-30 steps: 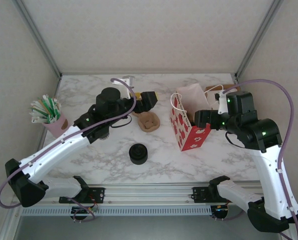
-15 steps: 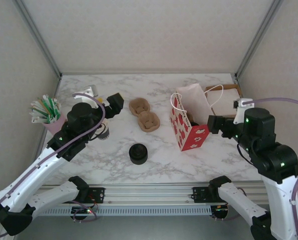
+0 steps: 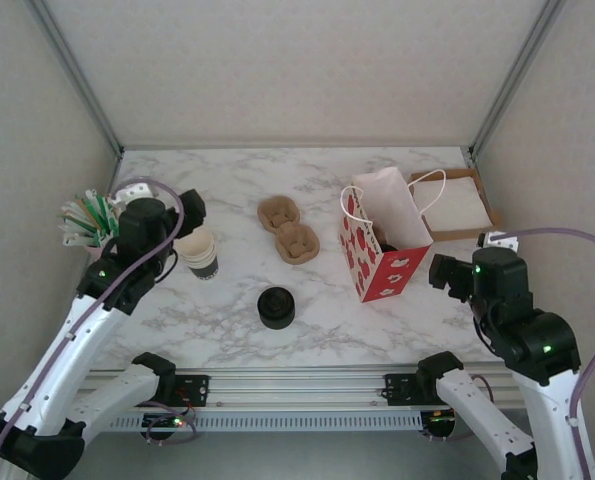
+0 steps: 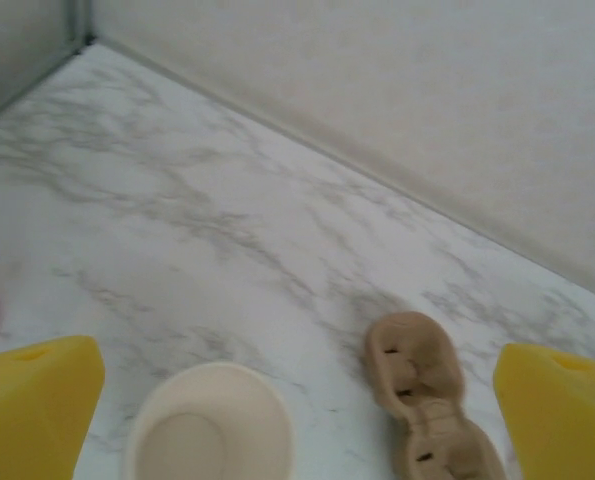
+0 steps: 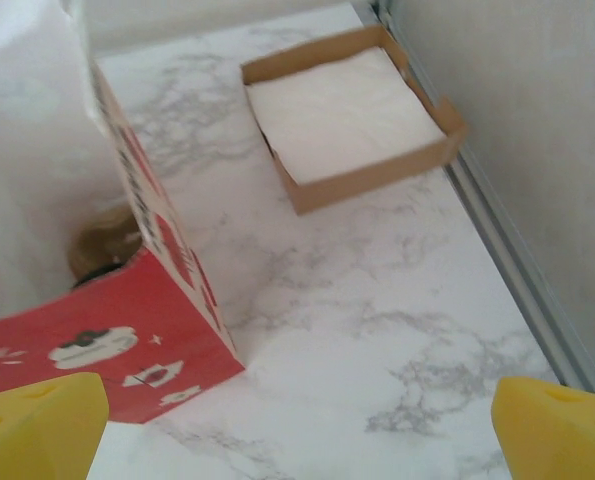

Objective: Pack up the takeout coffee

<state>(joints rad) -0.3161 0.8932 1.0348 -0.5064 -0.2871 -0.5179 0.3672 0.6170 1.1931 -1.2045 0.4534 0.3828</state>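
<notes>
A red-and-white paper bag (image 3: 382, 250) (image 5: 107, 330) stands open at the right centre of the table. Low inside it sits a dark round thing (image 3: 376, 240) (image 5: 99, 250), which looks like the takeout coffee's lid, though I cannot tell for sure. My left gripper (image 3: 189, 207) (image 4: 297, 440) hangs open high above the stack of lidless white cups (image 3: 199, 252) (image 4: 209, 430), holding nothing. To the right of the bag my right gripper (image 3: 443, 272) (image 5: 297, 440) is open over bare marble, clear of the bag.
One brown cardboard two-cup carrier lies mid-table. A short stack of black lids (image 3: 276, 307) sits near the front. A pink cup of straws (image 3: 97, 225) is at the left edge, and a box of napkins (image 3: 457, 205) (image 5: 347, 115) at the back right.
The left arm has pulled back leftward from the carrier to over the white cups. The right arm has drawn back from the bag toward the near right. Both grippers stayed open.
</notes>
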